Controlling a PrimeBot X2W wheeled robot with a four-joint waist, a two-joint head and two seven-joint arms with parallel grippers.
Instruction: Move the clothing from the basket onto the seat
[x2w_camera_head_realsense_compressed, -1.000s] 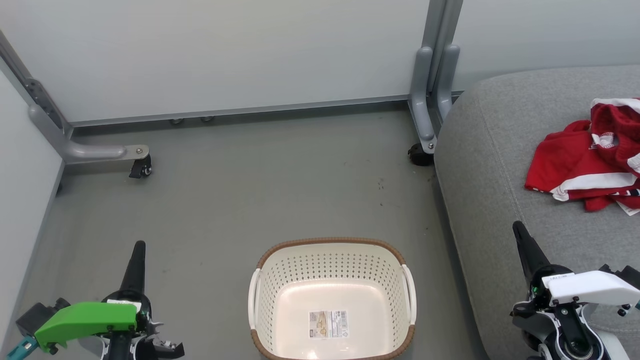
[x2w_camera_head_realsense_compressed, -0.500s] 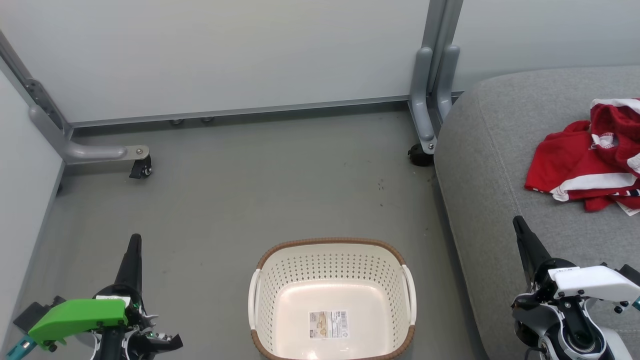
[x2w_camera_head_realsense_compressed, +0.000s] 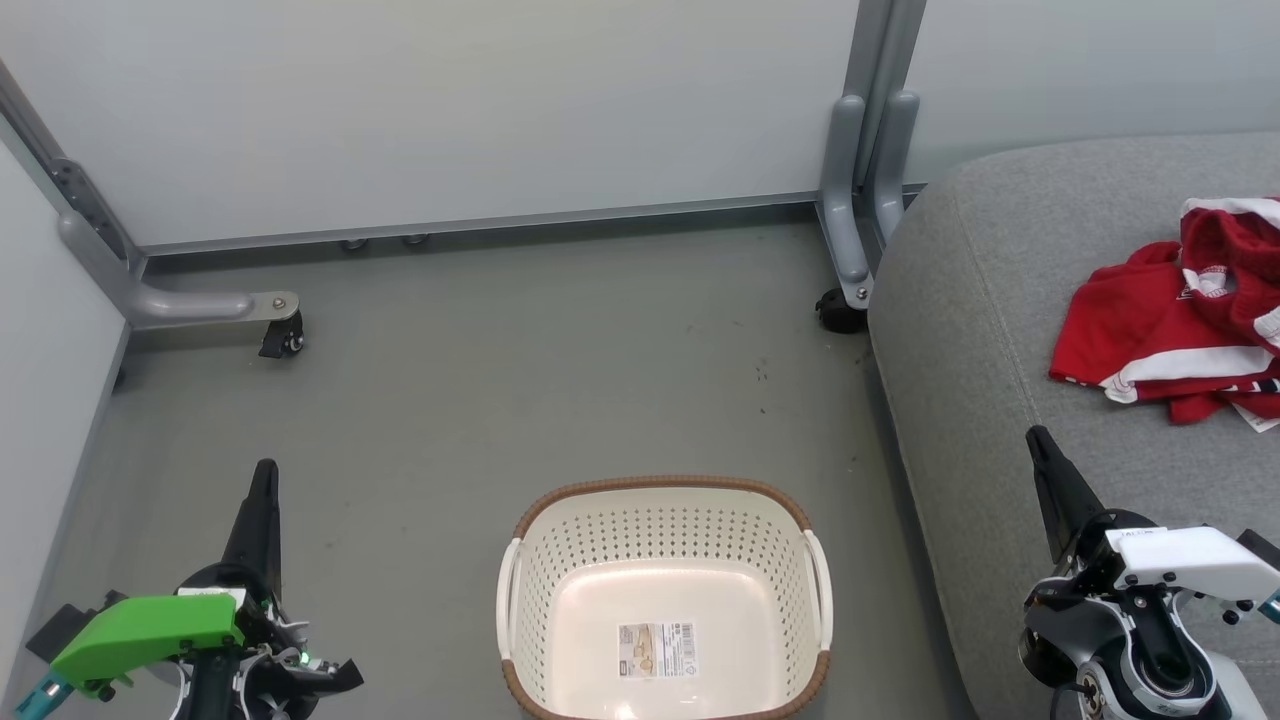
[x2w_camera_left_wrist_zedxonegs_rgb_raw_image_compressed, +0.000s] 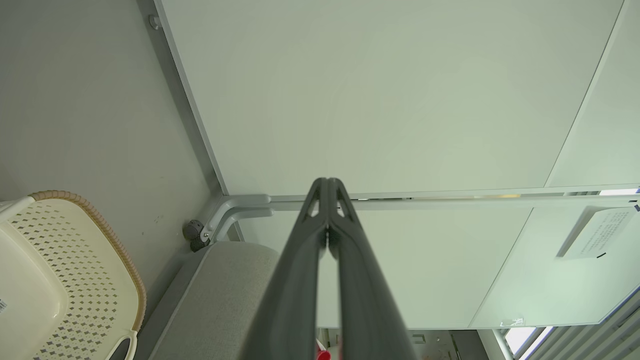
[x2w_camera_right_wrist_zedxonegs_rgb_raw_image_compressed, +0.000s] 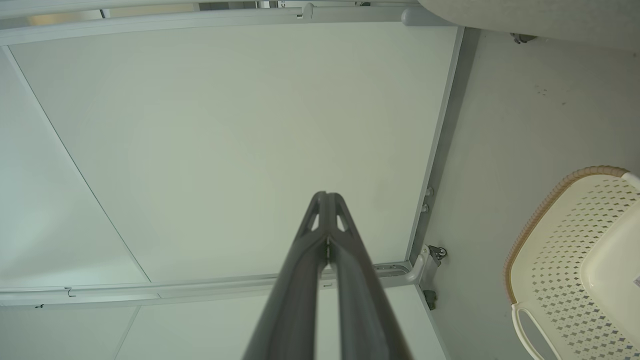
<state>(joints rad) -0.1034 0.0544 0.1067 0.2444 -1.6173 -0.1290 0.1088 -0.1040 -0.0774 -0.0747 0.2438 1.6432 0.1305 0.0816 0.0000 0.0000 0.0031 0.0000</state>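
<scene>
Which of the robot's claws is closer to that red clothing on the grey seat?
The right gripper: in the head view it lies over the seat, just below the clothing. The left gripper is across the basket, over the floor.

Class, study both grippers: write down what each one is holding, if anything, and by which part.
Nothing is held. The left gripper and right gripper are both shut on empty air; the clothing lies loose on the seat.

Your inventory:
- basket (x2w_camera_head_realsense_compressed: 660, 483): cream-white, dotted perforations, brown woven rim
- clothing (x2w_camera_head_realsense_compressed: 1140, 330): red, white stripes
- seat (x2w_camera_head_realsense_compressed: 980, 340): plain grey
- floor (x2w_camera_head_realsense_compressed: 500, 400): grey-green
- left tool (x2w_camera_head_realsense_compressed: 265, 472): dark fingers, green cover
- right tool (x2w_camera_head_realsense_compressed: 1036, 437): dark fingers, white cover
</scene>
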